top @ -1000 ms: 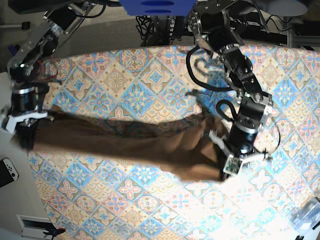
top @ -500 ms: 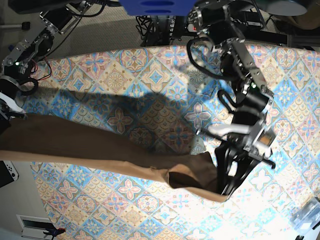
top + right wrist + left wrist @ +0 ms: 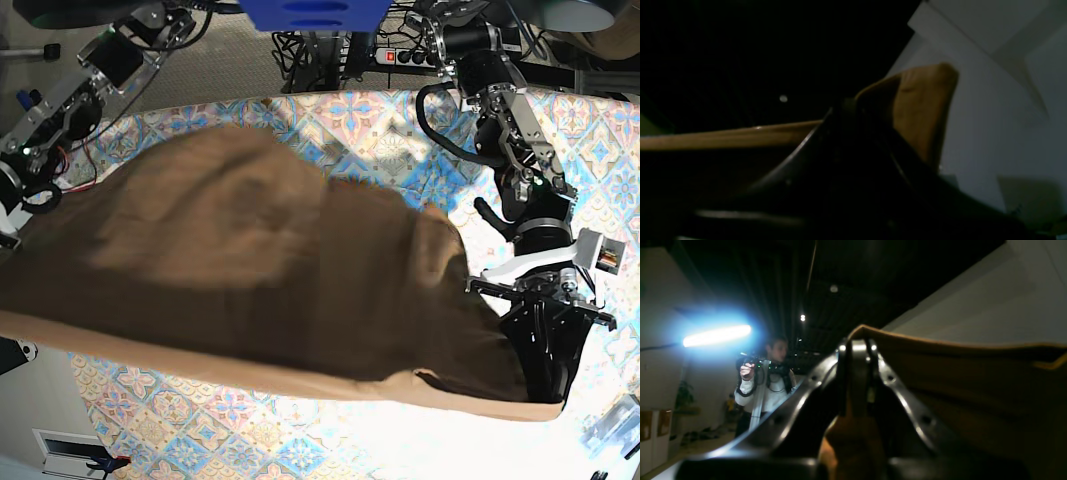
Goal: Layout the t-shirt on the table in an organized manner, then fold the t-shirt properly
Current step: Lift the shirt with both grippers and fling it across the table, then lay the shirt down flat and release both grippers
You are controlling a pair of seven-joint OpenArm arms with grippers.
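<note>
Above the table [image 3: 330,115], both jaws hold t-shirt [image 3: 250,270] hem taut

No legible text, labels, brands or numbers in any view; wrist views dark and blurred, base view shows nothing readable.

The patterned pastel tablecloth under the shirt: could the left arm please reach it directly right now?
Probably not: the left hand is shut on the plain tan-brown cloth t-shirt, which billows over most of the tablecloth.
</note>
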